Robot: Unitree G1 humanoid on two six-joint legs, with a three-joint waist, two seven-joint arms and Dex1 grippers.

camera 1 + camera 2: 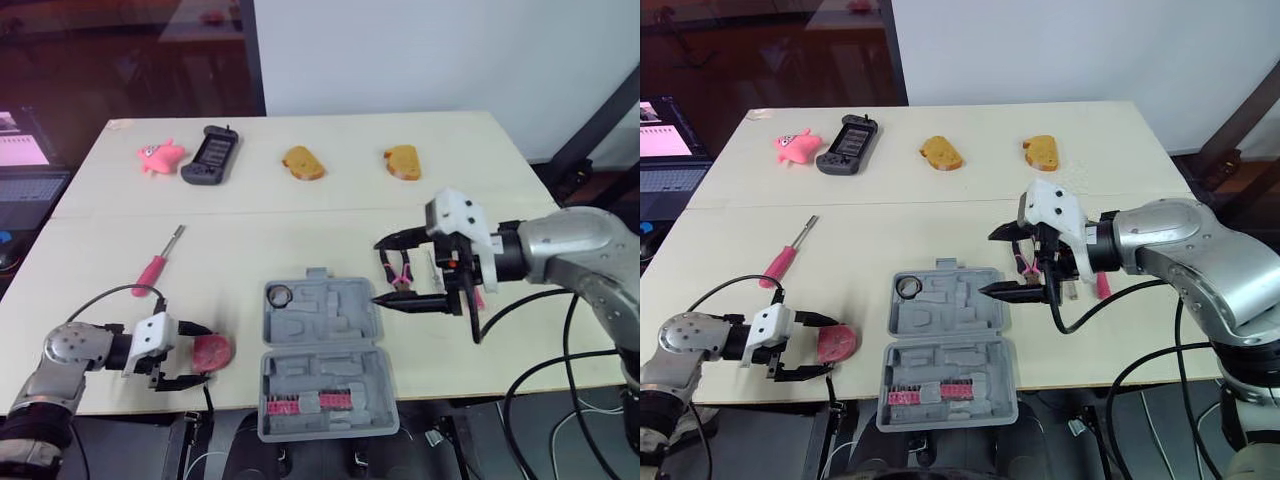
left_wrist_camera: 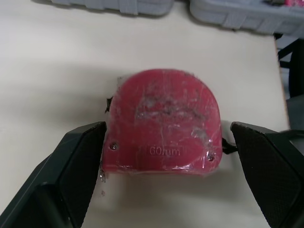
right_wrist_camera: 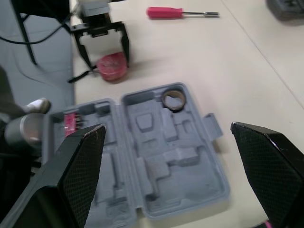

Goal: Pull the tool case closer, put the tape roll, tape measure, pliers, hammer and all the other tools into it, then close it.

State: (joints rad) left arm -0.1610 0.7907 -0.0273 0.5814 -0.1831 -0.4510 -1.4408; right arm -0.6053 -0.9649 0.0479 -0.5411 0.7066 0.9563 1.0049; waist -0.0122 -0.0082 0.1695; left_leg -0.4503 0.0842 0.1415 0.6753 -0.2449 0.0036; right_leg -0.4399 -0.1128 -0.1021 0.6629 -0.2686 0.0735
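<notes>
The grey tool case [image 1: 320, 350] lies open at the table's front middle, its near half over the edge. A tape roll [image 1: 279, 294] sits in its far left corner. My left gripper [image 1: 207, 353] is open, one finger [image 2: 71, 166] on each side of the red tape measure [image 2: 164, 128], which rests on the table left of the case. My right gripper [image 1: 377, 270] hovers open just right of the case. Pink-handled pliers [image 1: 398, 275] lie under it, partly hidden. A pink-handled screwdriver [image 1: 155, 265] lies to the left.
Along the far side lie a pink toy [image 1: 160, 155], a black handheld device [image 1: 210, 155] and two bread-like pieces [image 1: 302, 163] [image 1: 402, 162]. A laptop [image 1: 25, 150] stands off the table's left. Pink bits [image 1: 308, 403] sit in the case's near half.
</notes>
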